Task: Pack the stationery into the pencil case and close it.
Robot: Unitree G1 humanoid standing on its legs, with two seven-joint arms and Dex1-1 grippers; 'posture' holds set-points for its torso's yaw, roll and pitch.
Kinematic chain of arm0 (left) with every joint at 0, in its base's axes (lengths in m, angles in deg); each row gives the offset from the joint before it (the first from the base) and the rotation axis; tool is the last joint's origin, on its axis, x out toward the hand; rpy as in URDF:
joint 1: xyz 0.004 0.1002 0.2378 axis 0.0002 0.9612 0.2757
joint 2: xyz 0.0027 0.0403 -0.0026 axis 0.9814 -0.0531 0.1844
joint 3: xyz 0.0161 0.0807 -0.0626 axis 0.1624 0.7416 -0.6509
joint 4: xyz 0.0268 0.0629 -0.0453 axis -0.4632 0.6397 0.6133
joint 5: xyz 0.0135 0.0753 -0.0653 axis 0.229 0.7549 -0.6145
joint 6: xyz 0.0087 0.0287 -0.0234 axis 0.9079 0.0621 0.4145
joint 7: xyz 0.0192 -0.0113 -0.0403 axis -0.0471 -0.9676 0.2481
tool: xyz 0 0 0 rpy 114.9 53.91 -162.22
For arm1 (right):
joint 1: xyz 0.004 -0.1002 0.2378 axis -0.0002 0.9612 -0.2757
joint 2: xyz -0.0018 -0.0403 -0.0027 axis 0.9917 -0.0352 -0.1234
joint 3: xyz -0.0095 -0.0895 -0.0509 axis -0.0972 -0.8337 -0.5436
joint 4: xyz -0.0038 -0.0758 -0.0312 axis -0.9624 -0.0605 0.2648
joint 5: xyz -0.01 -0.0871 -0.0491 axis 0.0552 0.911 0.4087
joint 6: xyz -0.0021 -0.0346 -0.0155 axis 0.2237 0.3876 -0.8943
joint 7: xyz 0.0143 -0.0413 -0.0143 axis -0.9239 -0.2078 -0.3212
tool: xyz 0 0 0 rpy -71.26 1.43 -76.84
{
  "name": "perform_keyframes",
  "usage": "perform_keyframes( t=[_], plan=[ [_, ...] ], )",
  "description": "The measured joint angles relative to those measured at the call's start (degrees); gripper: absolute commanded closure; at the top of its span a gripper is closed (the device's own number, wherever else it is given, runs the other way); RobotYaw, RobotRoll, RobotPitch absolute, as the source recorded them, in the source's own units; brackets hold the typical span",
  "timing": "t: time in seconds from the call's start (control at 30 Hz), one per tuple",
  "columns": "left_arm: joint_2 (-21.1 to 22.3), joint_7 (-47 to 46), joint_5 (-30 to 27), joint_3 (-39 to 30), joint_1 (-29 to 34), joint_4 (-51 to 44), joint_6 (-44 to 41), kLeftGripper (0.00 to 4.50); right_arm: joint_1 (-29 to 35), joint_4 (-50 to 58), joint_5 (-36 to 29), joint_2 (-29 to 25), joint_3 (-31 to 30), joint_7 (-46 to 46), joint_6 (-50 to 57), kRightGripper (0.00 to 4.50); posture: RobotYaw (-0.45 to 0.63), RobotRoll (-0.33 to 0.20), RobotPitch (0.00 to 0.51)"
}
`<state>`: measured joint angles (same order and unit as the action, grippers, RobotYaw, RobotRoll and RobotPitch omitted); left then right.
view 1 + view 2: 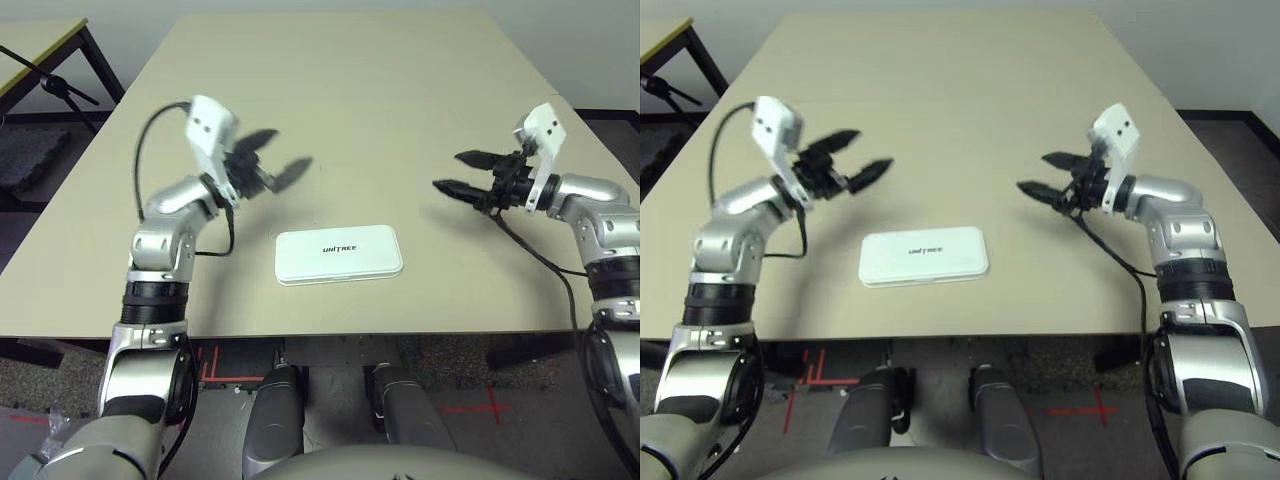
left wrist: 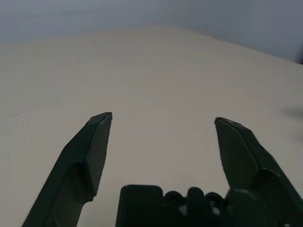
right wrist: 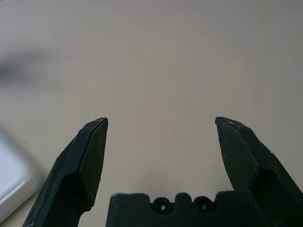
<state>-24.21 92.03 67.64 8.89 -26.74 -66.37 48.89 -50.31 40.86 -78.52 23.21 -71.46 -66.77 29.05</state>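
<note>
Room: pale wall (image 1: 570, 50), dark floor with red tape (image 1: 497, 405), second table (image 1: 30, 42) in far left corner. Main table (image 1: 330, 120) beige, smooth, matte, probably firm and flat. Left gripper (image 1: 294, 146) and right gripper (image 1: 446, 169) both above table, one either side, fingers spread wide, pinching nothing. White pencil case (image 1: 340, 268) flat near table's front edge, between both arms, lid down. Contents: can't tell. Likely packed and closed, task about done. Probably light, stiff plastic, a bit slippery, not very fragile. Best grasped across short width, at long edges, low; avoid prying lid. Smallest: dark logo (image 1: 339, 248) on lid.
</note>
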Motion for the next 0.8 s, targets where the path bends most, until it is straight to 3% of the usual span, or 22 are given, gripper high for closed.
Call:
perform_keyframes(
  t=[0.23,0.43,0.8],
  plan=[
    [2.28,-10.21,1.98,-3.77,-2.65,13.86,8.93,0.04,-4.86,-14.82,1.18,1.31,7.16,19.41,-10.29,0.0,0.03,0.0,0.112],
    [3.33,-16.93,2.52,-5.3,-3.33,19.18,12.89,0.04,-5.05,-23.03,2.47,0.57,10.6,31.97,-16.82,0.0,0.02,0.0,0.114],
    [3.59,-18.32,2.9,-5.47,-3.46,20.28,15.74,0.04,-4.7,-23.71,2.53,0.55,11.43,33.52,-18.91,0.0,0.01,0.0,0.119]
  ],
)
